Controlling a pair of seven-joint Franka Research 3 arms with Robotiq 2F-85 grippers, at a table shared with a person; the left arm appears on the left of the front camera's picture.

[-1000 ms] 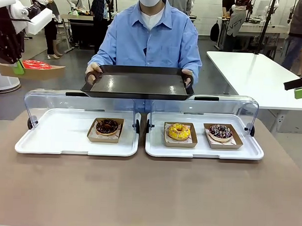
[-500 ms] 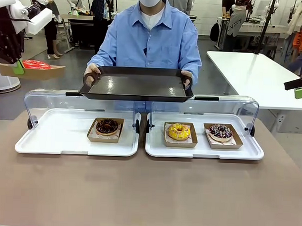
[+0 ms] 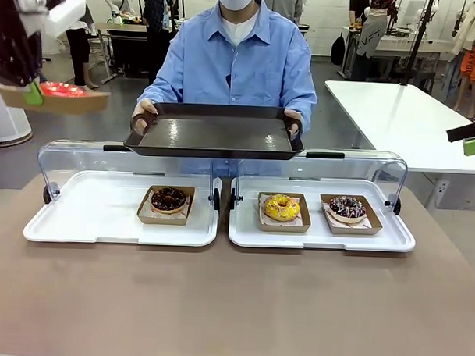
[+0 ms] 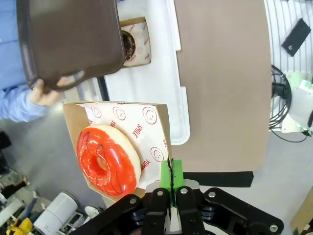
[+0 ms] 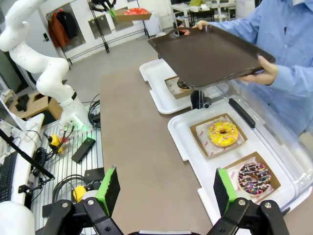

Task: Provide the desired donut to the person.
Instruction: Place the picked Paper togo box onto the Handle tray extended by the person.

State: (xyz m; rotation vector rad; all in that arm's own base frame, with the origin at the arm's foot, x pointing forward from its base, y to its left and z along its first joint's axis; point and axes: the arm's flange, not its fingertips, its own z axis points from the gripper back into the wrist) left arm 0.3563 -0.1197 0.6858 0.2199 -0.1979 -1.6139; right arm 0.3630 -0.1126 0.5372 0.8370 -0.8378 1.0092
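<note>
A red-glazed donut [image 4: 107,159] lies on printed paper in a brown cardboard tray [image 4: 159,122]. My left gripper [image 4: 171,172] is shut on that tray's edge and holds it high at the far left [image 3: 31,96], left of the person. The person [image 3: 241,61] in a light blue shirt holds a dark serving tray [image 3: 215,134] level with both hands above the display cases. My right gripper [image 5: 166,191] is open with nothing between its fingers, off to the table's right side [image 3: 474,144].
Two white trays [image 3: 80,227] with raised clear lids sit on the brown table. The left one holds a chocolate donut [image 3: 168,199]; the right one holds a yellow donut [image 3: 282,208] and a sprinkled donut [image 3: 347,207]. A white table [image 3: 396,113] stands at the right.
My left gripper has lifted the red donut's tray a little higher and slightly rightward. The person's dark tray has stayed about where it was.
</note>
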